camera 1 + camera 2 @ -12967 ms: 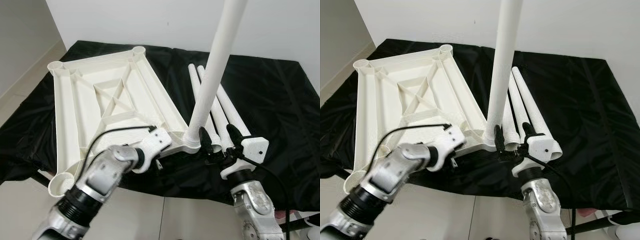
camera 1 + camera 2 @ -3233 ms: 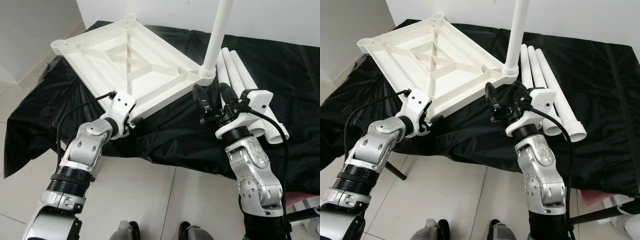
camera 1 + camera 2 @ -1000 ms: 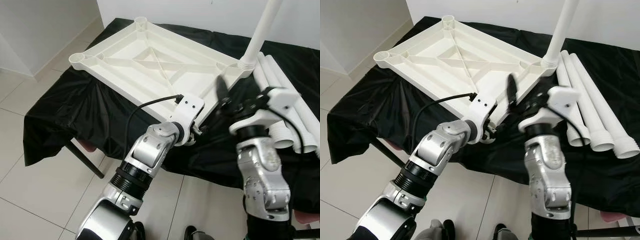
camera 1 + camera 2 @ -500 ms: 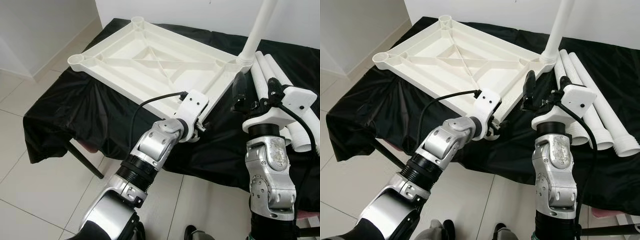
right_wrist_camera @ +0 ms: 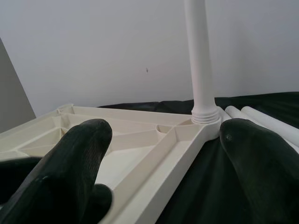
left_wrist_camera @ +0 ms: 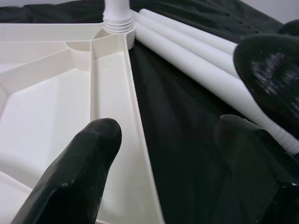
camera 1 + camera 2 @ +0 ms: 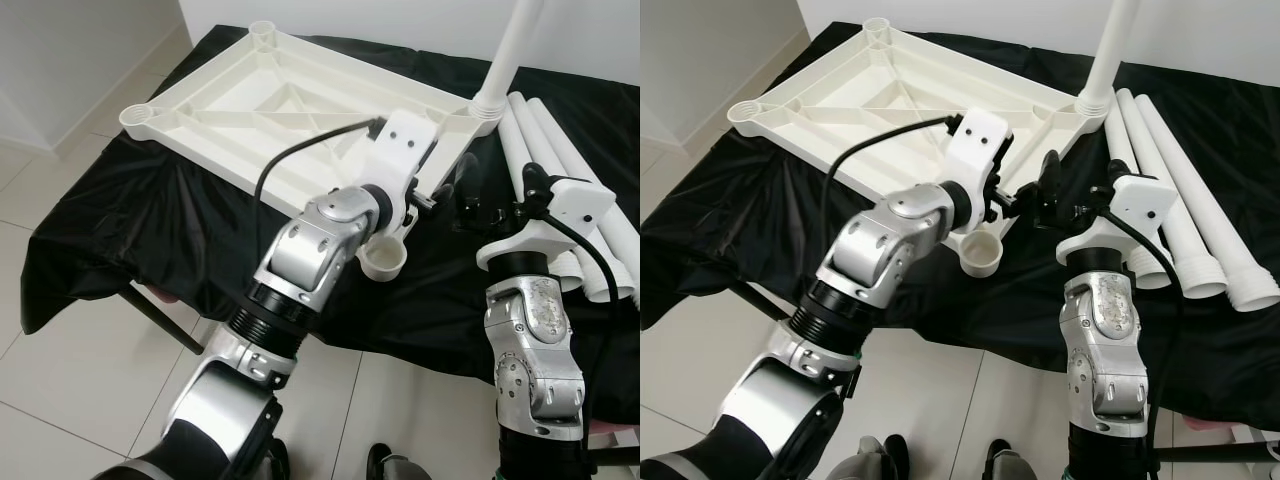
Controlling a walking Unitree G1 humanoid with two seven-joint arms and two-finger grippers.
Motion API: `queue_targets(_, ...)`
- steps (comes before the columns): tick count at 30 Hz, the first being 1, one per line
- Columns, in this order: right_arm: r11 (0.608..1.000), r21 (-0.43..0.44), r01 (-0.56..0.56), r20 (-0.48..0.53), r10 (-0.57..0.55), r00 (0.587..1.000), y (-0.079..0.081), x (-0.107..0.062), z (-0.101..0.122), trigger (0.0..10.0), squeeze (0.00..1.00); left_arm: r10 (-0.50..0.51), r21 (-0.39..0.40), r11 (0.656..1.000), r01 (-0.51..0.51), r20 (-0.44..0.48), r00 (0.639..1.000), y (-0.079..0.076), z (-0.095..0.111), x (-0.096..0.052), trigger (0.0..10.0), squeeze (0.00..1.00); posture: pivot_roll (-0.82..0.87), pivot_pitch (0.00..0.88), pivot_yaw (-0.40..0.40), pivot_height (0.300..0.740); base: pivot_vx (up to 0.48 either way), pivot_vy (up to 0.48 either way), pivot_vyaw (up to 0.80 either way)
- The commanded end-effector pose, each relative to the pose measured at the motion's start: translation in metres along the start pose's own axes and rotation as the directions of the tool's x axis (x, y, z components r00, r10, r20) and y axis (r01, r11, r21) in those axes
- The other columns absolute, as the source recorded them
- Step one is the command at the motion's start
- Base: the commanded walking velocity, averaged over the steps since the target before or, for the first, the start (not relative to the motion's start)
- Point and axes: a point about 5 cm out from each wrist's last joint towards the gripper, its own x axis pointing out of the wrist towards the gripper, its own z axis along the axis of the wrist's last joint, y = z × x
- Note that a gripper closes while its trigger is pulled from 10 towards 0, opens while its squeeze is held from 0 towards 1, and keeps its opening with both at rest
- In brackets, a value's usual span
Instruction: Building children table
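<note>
Left eye view, left to right: the white tabletop (image 7: pixel 230 95) lies upside down on the black cloth (image 7: pixel 120 230), filling the upper left of the frame, ribs up, round leg sockets at its corners, the near one (image 7: pixel 383 262) just below centre. My left hand (image 7: pixel 425 180) sits at the tabletop's near right edge, above that socket; my left wrist view shows what the head cannot: the fingers (image 6: pixel 77 172) spread apart, one over the white rim, the other over the cloth, holding nothing. At upper right one white leg (image 7: pixel 510 45) stands upright in the far right corner socket. My right hand (image 7: pixel 495 195) hovers centre right beside the edge; in my right wrist view its fingers (image 5: pixel 70 168) are spread wide and empty, framing the standing leg. Three loose legs (image 7: pixel 560 170) lie side by side at the right edge of the frame.
</note>
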Motion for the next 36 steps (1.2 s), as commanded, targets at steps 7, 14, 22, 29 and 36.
queue_targets(7,1.0,-0.023,-0.016,-0.034,0.015,0.999,-0.003,0.0,-0.009,10.0,0.0,0.058,0.138,0.989,-0.062,0.031,0.998,0.038,-0.001,-0.031,10.0,0.0,-0.09,0.19,0.056,0.74,0.0,0.0,0.0)
queue_targets(14,0.997,-0.071,0.029,-0.034,-0.032,0.999,-0.017,-0.004,-0.005,10.0,0.0,0.2,0.265,0.95,-0.164,-0.115,0.973,0.062,-0.047,-0.048,10.0,0.0,-0.11,0.187,0.061,0.74,0.0,0.0,0.0)
queue_targets(22,0.996,-0.075,0.048,-0.029,-0.05,0.998,-0.018,-0.013,0.0,10.0,0.0,0.24,0.342,0.929,-0.144,-0.257,0.936,0.075,-0.088,-0.063,10.0,0.0,-0.14,0.192,0.072,0.74,0.0,0.0,0.0)
queue_targets(29,0.996,-0.079,0.039,-0.037,-0.042,0.998,-0.017,-0.014,0.001,10.0,0.0,0.23,0.406,0.91,-0.088,-0.315,0.921,0.078,-0.109,-0.062,10.0,0.0,-0.14,0.201,0.068,0.74,0.0,0.0,0.0)
queue_targets(36,0.997,-0.075,0.026,-0.048,-0.03,0.998,-0.013,-0.016,0.003,10.0,0.0,0.255,0.505,0.861,-0.06,-0.326,0.91,0.08,-0.112,-0.053,10.0,0.0,-0.14,0.221,0.066,0.74,0.0,0.0,0.0)
